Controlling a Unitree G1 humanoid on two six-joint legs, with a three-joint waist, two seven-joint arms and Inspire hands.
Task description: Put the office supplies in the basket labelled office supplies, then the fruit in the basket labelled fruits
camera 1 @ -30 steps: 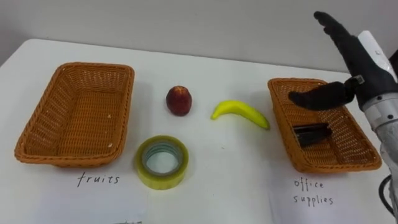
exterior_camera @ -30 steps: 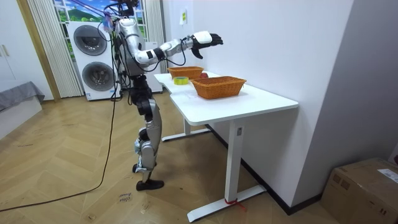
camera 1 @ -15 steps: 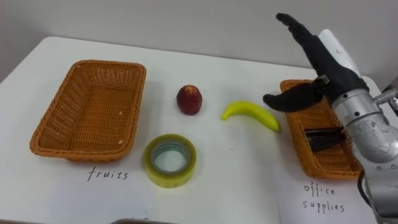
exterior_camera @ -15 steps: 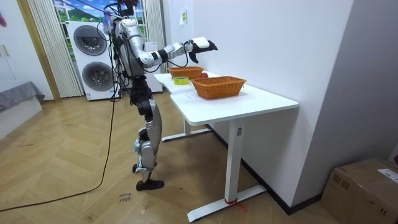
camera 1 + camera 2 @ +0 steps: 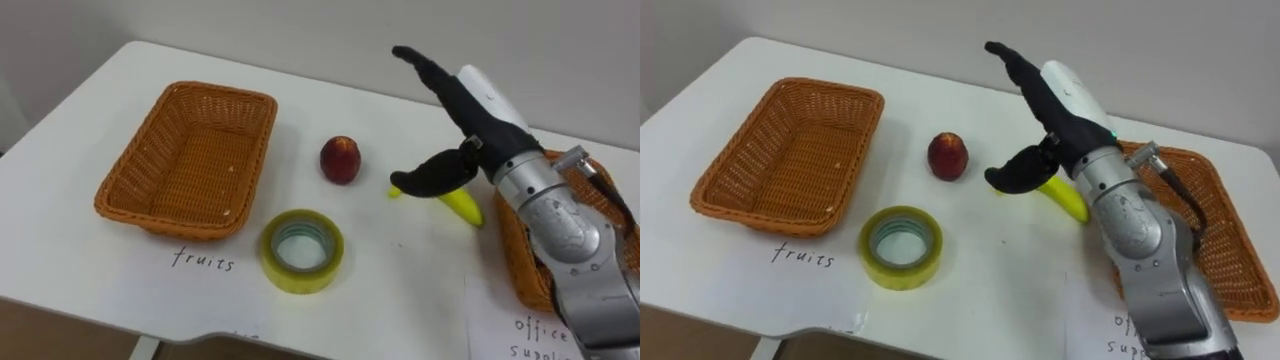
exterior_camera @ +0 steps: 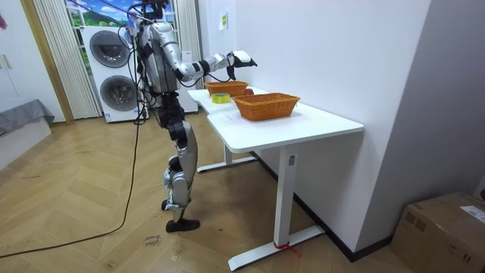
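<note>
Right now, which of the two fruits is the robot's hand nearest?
The yellow banana: the open right hand hovers just above it, its thumb hiding part of it. The red apple lies apart, farther left.

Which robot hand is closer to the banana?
Right. The right robot hand hovers open above the banana, thumb over its stem end; the left robot hand is nowhere over the tabletop, so farther off.
</note>
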